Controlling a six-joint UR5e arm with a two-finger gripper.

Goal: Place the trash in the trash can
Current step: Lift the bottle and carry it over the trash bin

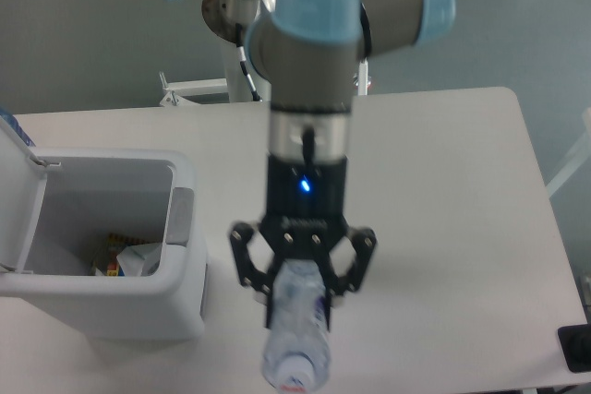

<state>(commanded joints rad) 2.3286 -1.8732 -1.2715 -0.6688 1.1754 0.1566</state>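
nearest the camera, the crushed clear plastic bottle [297, 334] is clamped between the fingers of the hand [302, 294], hanging cap-down above the white counter [443, 228] and well right of the trash can [111, 246]. the grip sits on the upper part only, so a slip or swing is judged likely if the arm is moved quickly. further left, the lid [18, 200] stands open; the bin's near wall could be clipped by the low-hanging bottle. paper scraps [129, 257] are seen inside.

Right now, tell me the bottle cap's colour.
White, on the clear bottle held by the tool; the fixed camera shows it.
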